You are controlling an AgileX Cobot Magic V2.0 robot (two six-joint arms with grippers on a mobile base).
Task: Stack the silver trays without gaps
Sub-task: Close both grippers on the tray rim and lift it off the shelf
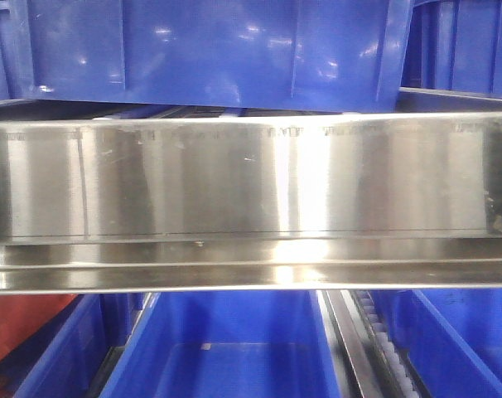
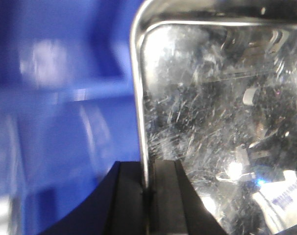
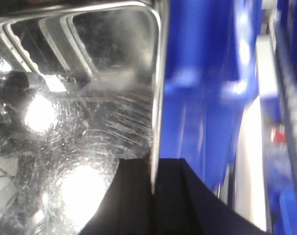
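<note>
In the left wrist view a silver tray (image 2: 222, 112) with a scratched, shiny bottom fills the right side, its rolled rim running down the middle. My left gripper (image 2: 148, 169) is shut on that rim, one black finger (image 2: 129, 196) outside and one inside. The right wrist view shows a silver tray (image 3: 80, 122) on the left, its rim edge-on. My right gripper (image 3: 153, 164) is shut on this rim in the same way. Whether both views show the same tray I cannot tell. Neither gripper shows in the front view.
The long brushed-steel side of a tray crosses the whole front view. Deep blue bins stand above it (image 1: 218, 50) and below it (image 1: 226, 348), with a red bin (image 1: 27, 323) at lower left. Blurred blue bin walls (image 2: 60, 122) (image 3: 202, 98) lie just beside each tray rim.
</note>
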